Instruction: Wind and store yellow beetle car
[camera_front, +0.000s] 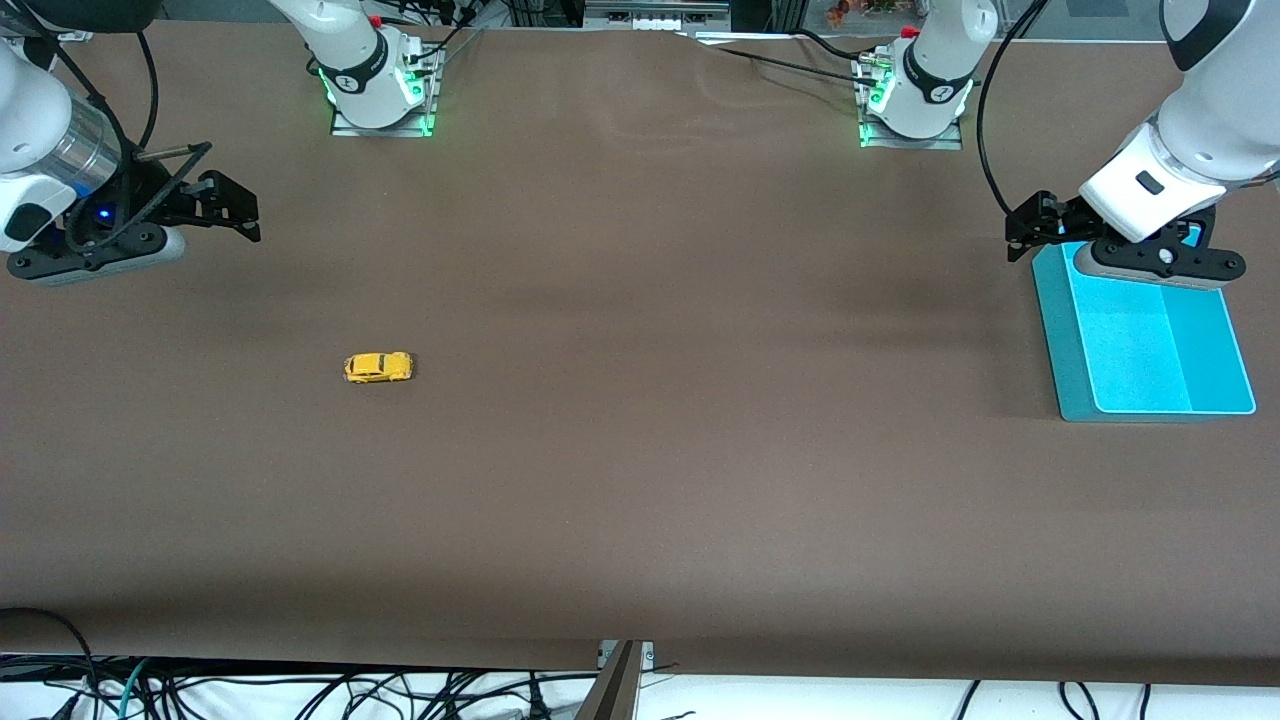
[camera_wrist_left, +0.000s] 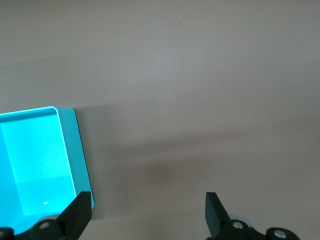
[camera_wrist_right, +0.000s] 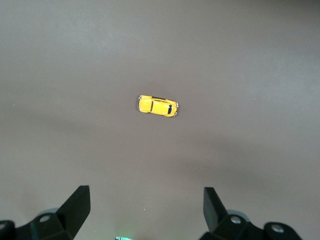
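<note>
The yellow beetle car (camera_front: 378, 367) stands alone on the brown table, toward the right arm's end; it also shows in the right wrist view (camera_wrist_right: 157, 106). My right gripper (camera_front: 232, 208) is open and empty, up in the air over the table at the right arm's end, well apart from the car. In its own view the right gripper (camera_wrist_right: 145, 205) has its jaws wide apart. My left gripper (camera_front: 1030, 228) is open and empty over the table beside the blue tray (camera_front: 1215, 345). The left gripper (camera_wrist_left: 148, 210) shows wide-open jaws in the left wrist view.
The blue tray, also in the left wrist view (camera_wrist_left: 75, 150), lies at the left arm's end of the table and holds nothing visible. Both arm bases (camera_front: 378, 85) (camera_front: 915, 95) stand along the table's edge farthest from the camera. Cables hang below the nearest edge.
</note>
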